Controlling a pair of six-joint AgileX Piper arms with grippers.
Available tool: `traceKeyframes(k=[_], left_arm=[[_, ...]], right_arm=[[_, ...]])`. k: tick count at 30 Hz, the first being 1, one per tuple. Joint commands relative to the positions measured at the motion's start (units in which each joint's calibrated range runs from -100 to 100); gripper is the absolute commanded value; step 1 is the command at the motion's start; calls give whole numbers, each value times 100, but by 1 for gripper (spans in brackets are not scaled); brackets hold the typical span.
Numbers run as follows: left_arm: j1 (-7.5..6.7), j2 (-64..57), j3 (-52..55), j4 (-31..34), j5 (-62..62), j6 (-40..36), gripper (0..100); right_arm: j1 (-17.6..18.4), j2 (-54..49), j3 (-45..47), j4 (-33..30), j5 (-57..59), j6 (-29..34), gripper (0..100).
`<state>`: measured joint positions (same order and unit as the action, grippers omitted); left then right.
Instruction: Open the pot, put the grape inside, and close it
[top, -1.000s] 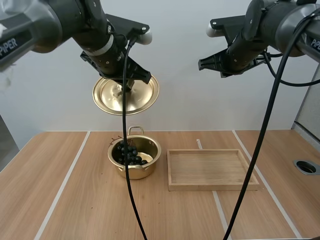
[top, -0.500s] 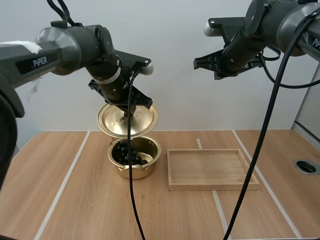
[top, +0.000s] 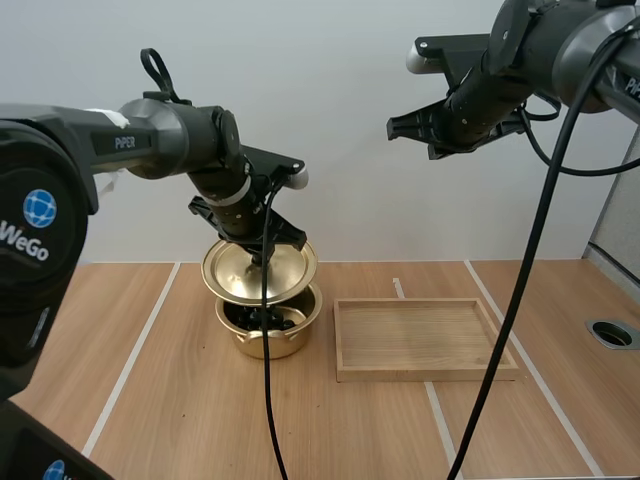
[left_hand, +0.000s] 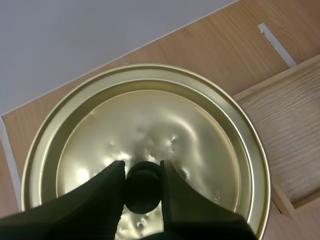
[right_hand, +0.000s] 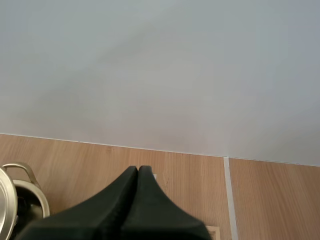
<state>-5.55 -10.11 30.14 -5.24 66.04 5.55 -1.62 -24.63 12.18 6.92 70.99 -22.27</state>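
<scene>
The left claw (left_hand: 142, 169) pinches the black knob (left_hand: 143, 186) of the brass-coloured lid (top: 258, 271), a shiny round disc with a raised rim and small dents, held tilted just above the matching pot (top: 268, 343) on the worktop (top: 170, 420). Dark grapes (top: 268, 319) lie inside the pot, beside the wooden tray (top: 425, 373). The right claw (right_hand: 138, 172) hangs high, its fingers pressed together on nothing.

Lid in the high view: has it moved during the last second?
Yes. The lid, pinched by the left gripper, has come down from well above the pot to just above its rim.
</scene>
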Motion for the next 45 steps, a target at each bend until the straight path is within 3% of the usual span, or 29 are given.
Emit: traceKeyframes(k=[1,45], left_arm=[[-14,35,147,-39,-561,-50,0],[-14,935,156,-276,-374,50,0]], right_arm=[[-24,-75,-34,51,7,-127,0],[-24,-75,-34,139,-29,-160,0]])
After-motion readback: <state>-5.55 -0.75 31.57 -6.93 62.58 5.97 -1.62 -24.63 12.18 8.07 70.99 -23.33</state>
